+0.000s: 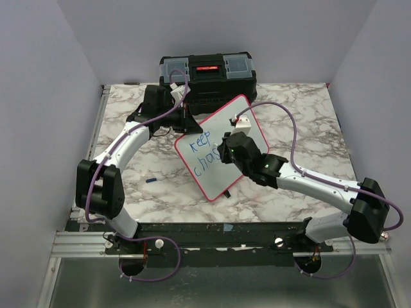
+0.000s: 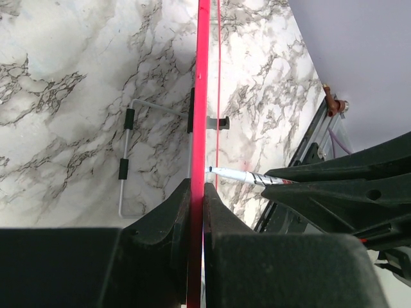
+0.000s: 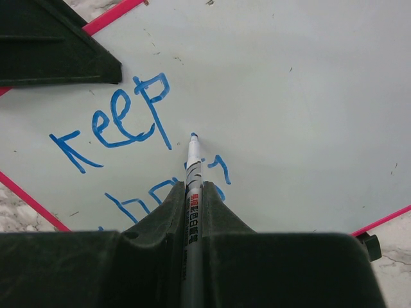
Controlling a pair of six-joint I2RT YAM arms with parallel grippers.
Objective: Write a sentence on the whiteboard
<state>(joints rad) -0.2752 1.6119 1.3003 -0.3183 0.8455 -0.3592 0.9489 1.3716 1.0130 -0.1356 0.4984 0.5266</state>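
Observation:
The whiteboard (image 1: 221, 125), white with a red rim, is propped at a tilt in the middle of the table. My left gripper (image 1: 186, 122) is shut on its upper left rim; the left wrist view shows that rim (image 2: 202, 96) edge-on between the fingers (image 2: 198, 187). My right gripper (image 1: 225, 153) is shut on a marker (image 3: 192, 160) whose blue tip rests at the board (image 3: 289, 96), just right of "keep" (image 3: 122, 122). Below it a second line of the sentence (image 1: 207, 160) begins with "chas", and my right gripper (image 3: 193, 187) partly covers it.
A black toolbox (image 1: 209, 74) stands behind the board at the table's far edge. A small blue cap (image 1: 151, 181) lies on the marble table left of the board. A wire stand (image 2: 128, 147) sits behind the board. Grey walls close in both sides.

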